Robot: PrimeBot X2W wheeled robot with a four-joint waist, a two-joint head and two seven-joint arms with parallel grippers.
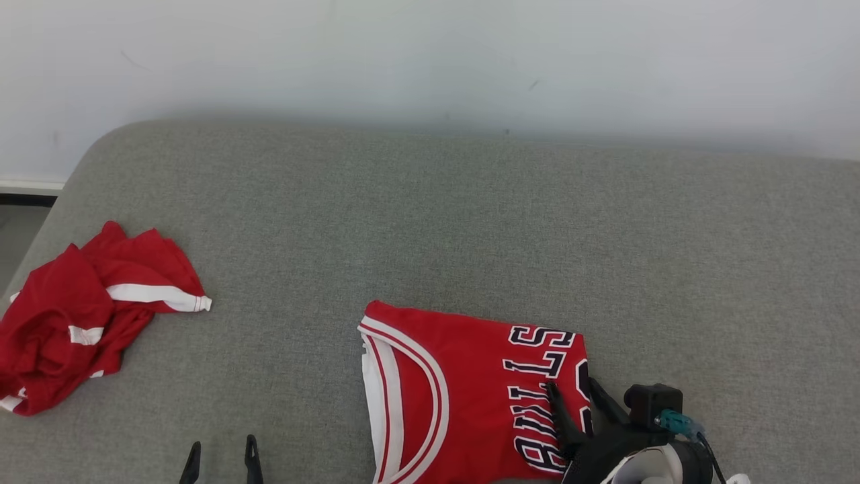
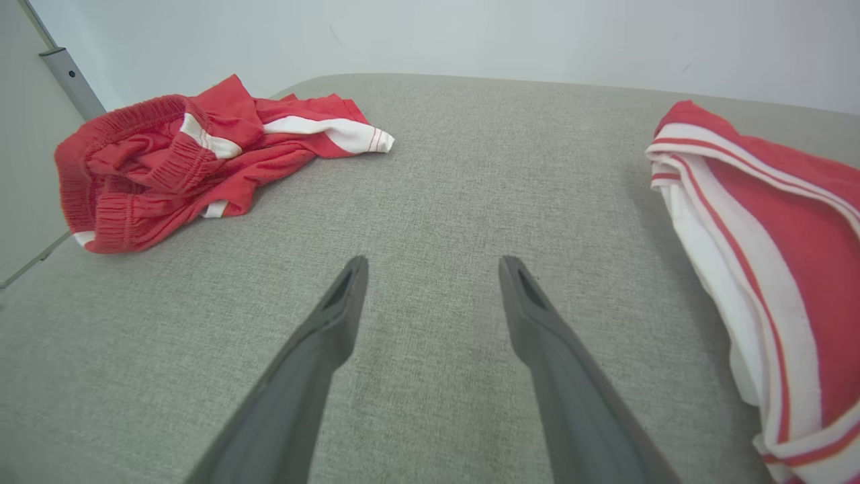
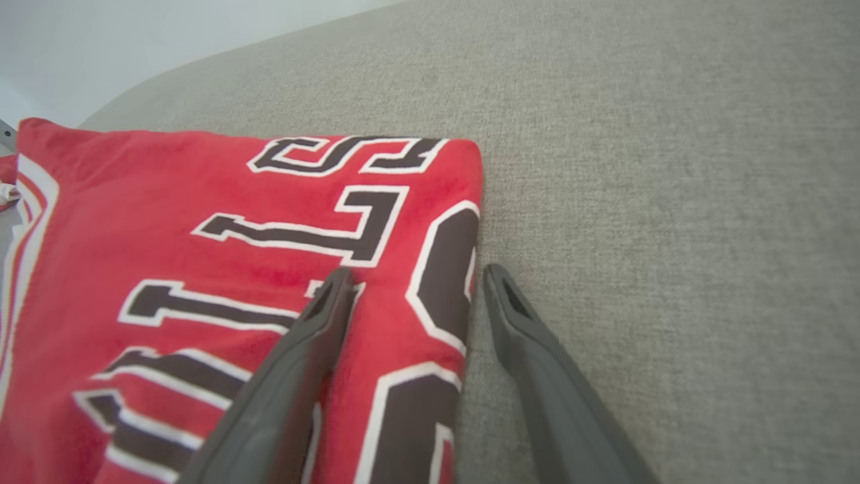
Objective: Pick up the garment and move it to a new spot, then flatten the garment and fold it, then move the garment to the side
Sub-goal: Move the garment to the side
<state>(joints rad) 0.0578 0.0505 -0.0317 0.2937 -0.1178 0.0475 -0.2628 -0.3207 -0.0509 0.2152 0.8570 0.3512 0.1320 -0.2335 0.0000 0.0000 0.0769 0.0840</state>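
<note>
Your right gripper [image 3: 415, 275] is standing fully spread and gripping nothing. Its fingers [image 3: 289, 390] are straddling the right-hand edge of the folded red jersey [image 1: 443, 396]. In the right wrist view one finger is reaching over the black-and-white lettering, while the other is sitting over bare fabric just beside the folded edge. You cannot tell from these angles whether either tip is pressing on the cloth.

Your left gripper [image 2: 433, 262] is also hanging wide open and empty, pointing across bare grey fabric. It is sitting between the jersey on its right and a crumpled pair of red shorts [image 2: 168, 161] off to its left, and it is touching neither.

The jersey is lying folded flat near the front of the grey cushion [image 1: 470, 222], a little right of centre in the head view. Its white-and-red trim is curving along the side facing the robot's left, and the lettering is running down its right side. The shorts are lying bunched at the cushion's left edge, well apart from the jersey, with a white stripe showing.

The cushion is showing a woven grey cover and a rounded far-left corner, and it is backing onto a plain pale wall [image 1: 430, 54]. Past that corner a white skirting board [image 1: 30, 185] is running along the foot of the wall.
</note>
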